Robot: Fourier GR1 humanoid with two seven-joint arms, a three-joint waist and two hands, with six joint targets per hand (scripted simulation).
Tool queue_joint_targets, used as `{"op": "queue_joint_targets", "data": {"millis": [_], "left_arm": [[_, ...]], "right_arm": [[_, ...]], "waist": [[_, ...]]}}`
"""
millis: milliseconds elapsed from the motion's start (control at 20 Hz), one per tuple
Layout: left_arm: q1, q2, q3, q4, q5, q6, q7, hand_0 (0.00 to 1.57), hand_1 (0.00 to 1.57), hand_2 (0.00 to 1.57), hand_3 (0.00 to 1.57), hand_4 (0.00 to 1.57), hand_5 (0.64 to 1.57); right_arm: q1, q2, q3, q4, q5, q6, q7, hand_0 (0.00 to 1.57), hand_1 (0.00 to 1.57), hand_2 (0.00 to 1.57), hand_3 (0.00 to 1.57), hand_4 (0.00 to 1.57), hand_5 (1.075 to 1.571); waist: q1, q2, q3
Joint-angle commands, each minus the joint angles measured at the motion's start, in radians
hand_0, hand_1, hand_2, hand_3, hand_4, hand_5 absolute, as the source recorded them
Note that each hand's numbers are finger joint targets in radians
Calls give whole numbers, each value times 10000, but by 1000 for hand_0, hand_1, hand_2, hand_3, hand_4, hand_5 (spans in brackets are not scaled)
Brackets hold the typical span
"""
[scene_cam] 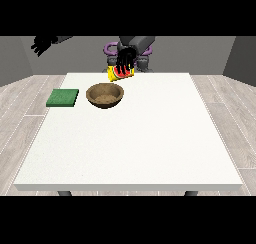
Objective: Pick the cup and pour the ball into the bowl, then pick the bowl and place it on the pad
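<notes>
- We see the hand at the view's right [125, 59] with its fingers curled around the yellow and red cup [120, 73], holding it tilted above the table [150, 138], just behind the wooden bowl [105, 95].
- The green pad [63, 98] lies beside the bowl, apart from it.
- The hand at the view's left [42, 44] is raised away from the table; its fingers we cannot tell.

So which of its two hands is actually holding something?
The hand nearer the view's right, raised above the brown bowl: its fingers wrap the tilted yellow and red cup. The hand at the view's left hangs off the table, holding nothing.
</notes>
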Motion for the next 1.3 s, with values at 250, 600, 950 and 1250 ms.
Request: {"op": "queue_joint_targets", "data": {"millis": [250,600,950,1250], "left_arm": [[-535,-55,-2240,-1070,-1418,-3087,2112,410,410,1341,1548,1019,1571],[62,-55,-2194,-2005,-1489,-4543,1337,0,0,1065,1545,1108,1571],[576,836,625,-3783,969,-1711,44,1042,1042,1571,1438,1269,1567],[835,949,4104,-5530,5121,-1191,-1422,0,0,0,0,1180,1551]], "right_arm": [[-757,556,578,645,543,-85,-748,0,0,0,328,690,1553],[-281,719,704,424,535,-364,-261,0,0,0,50,713,1548],[-468,437,90,661,524,-1247,-181,0,0,0,143,726,1546],[-522,751,87,621,711,-1912,-223,0,0,0,0,784,1557]], "waist": [[-655,241,-7],[-381,-451,-20],[1253,-484,-59],[2304,-286,-173]]}}
